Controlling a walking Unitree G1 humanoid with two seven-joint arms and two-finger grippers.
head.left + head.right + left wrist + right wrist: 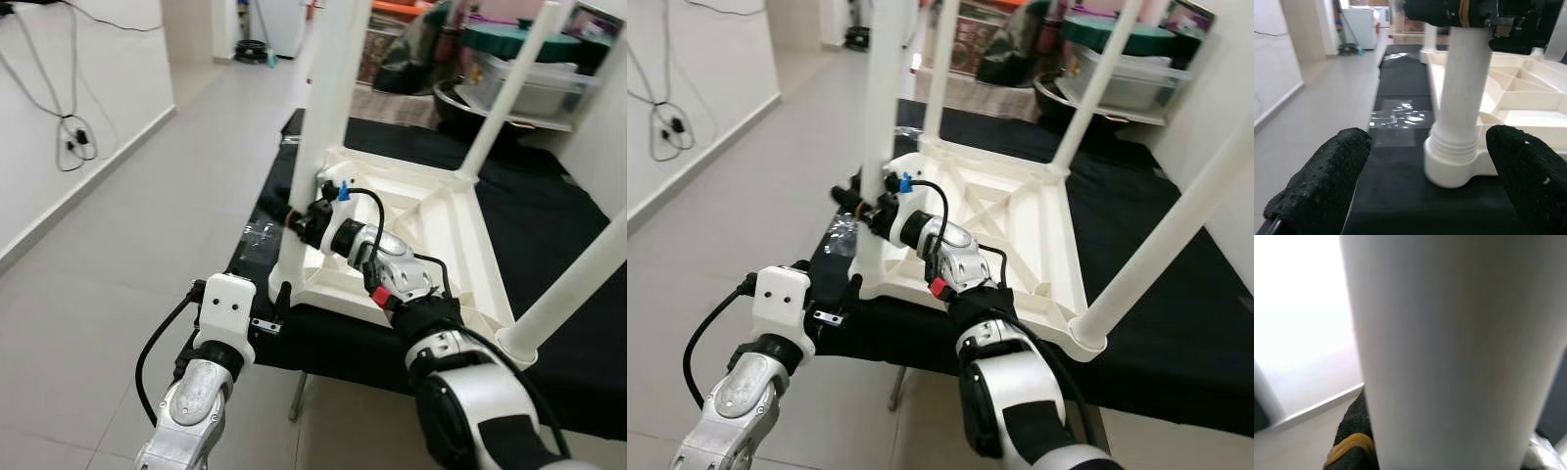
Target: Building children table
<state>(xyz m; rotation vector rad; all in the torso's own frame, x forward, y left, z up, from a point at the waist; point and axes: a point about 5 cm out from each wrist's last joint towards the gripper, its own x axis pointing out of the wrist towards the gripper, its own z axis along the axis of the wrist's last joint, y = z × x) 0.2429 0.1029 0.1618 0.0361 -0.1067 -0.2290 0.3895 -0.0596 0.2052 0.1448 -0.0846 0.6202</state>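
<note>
1. Around the near white leg [328,108] of the upside-down children table [431,220], the right tool [297,221] is clamped tight. The right arm reaches forward and a bit left, bent at the elbow.
2. One black finger with a yellow band [1352,443] presses on the leg in the right wrist view.
3. Lower down, the left tool [1437,191] is held out near the bench edge, on a silver arm raised from below. Its two black fingers [1322,188] are wide apart, one on each side of the leg's round base [1452,161]. They do not touch it.
4. That leg stands up in a corner socket of the children table. Three more white legs point up from the other corners.
5. The children table lies on a bench covered with black cloth [568,225]. A shiny clear plastic piece [1398,117] lies on the cloth just beside the leg.
6. Pale floor tiles [118,255] are on the left, with a white wall and a hanging cable [73,137]. Bins and tubs [519,69] sit behind the bench.
</note>
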